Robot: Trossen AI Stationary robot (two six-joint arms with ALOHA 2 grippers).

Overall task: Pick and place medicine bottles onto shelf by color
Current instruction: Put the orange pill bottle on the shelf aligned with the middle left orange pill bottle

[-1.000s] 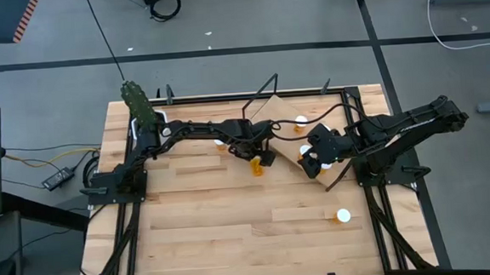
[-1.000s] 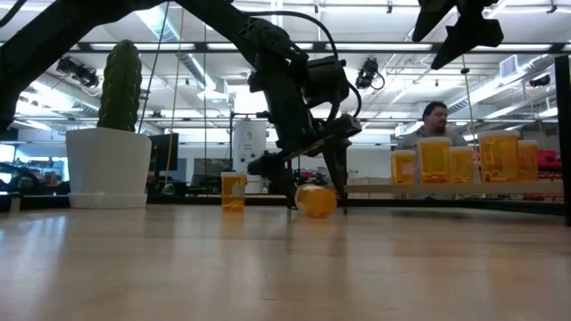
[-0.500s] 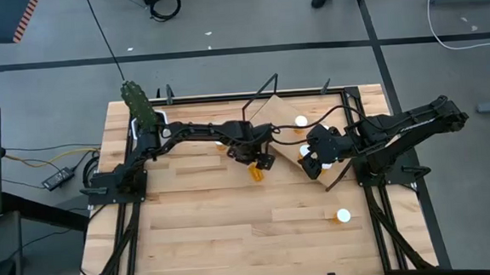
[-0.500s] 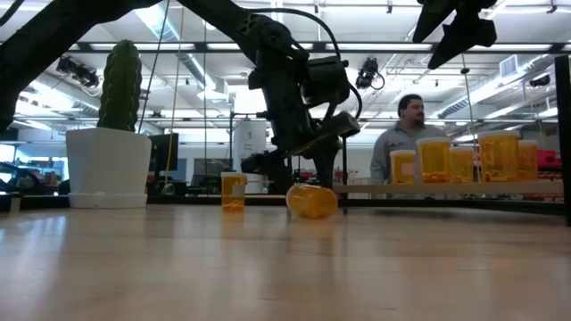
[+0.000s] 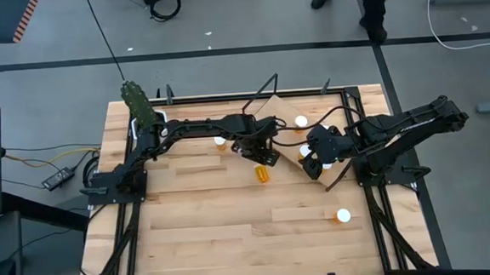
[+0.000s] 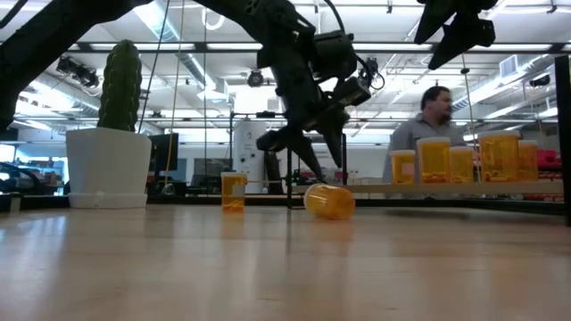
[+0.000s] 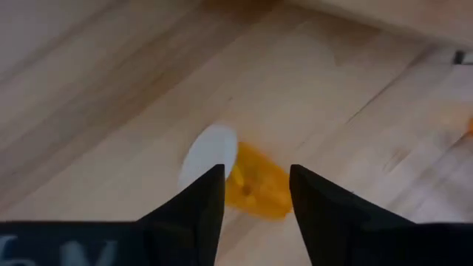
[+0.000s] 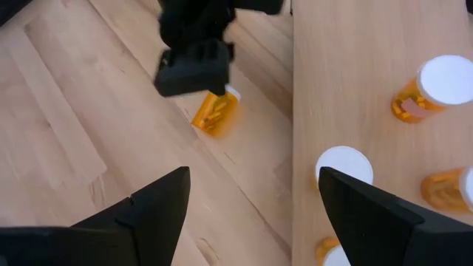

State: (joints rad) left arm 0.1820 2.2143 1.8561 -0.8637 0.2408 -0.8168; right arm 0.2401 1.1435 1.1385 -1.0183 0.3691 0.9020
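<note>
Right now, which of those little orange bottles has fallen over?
The bottle lying on its side just below the left gripper; the other bottles stand upright.

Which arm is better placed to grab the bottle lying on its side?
Left. Its open gripper hangs just above the tipped bottle, which shows between its fingers in the wrist view. The right gripper is over the shelf.

Below the left gripper (image 7: 255, 196), the fallen bottle (image 7: 255, 185) is blurred. Its fingers (image 7: 199, 203) hide little of the bottle.
</note>
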